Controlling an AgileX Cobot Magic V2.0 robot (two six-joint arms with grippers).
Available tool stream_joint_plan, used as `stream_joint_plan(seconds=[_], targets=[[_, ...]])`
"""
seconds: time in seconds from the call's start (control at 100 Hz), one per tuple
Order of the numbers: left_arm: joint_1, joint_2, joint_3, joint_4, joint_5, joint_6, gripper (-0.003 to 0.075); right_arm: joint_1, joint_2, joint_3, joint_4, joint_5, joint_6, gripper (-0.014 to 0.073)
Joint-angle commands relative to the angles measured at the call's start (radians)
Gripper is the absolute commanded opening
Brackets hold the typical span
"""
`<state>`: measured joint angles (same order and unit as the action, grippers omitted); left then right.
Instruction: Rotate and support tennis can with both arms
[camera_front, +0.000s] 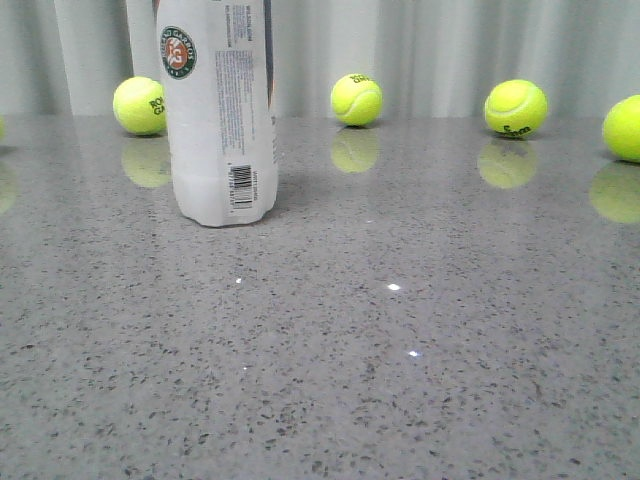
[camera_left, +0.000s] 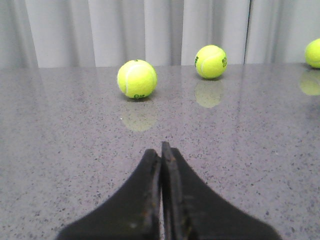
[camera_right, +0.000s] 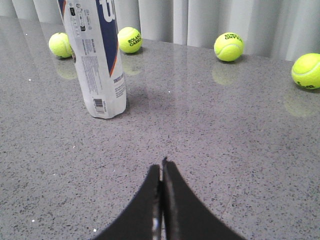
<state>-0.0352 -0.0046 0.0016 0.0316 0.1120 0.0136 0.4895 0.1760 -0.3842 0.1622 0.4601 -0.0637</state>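
The tennis can stands upright on the grey speckled table, left of centre in the front view, its round green-orange badge and barcode facing the camera and its top cut off by the frame. It also shows in the right wrist view, with the navy band visible. My right gripper is shut and empty, well above the table, well short of the can. My left gripper is shut and empty; the can is out of its view. Neither gripper shows in the front view.
Several yellow-green tennis balls lie along the back of the table by a white curtain: one behind the can, one in the middle, two at the right. The left wrist view shows a ball ahead of the fingers.
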Motion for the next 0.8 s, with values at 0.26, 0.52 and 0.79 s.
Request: stream_joint_plan(seconds=[0.26,0.52,0.79], targets=[[0.0,-0.03,0.043,-0.019,-0.133,-0.014,-0.0019,-0.007,0.013,-0.026,0.005,-0.069,-0.006,-0.0069],[0.0,-0.03,0.043,-0.019,-0.133,-0.014,-0.0019,-0.007,0.013,-0.026,0.005,-0.069,-0.006,-0.0069],[0.0,-0.03,0.043,-0.019,-0.133,-0.014,-0.0019,-0.023,0.011,0.023,0.004,-0.137,-0.004,-0.0069]])
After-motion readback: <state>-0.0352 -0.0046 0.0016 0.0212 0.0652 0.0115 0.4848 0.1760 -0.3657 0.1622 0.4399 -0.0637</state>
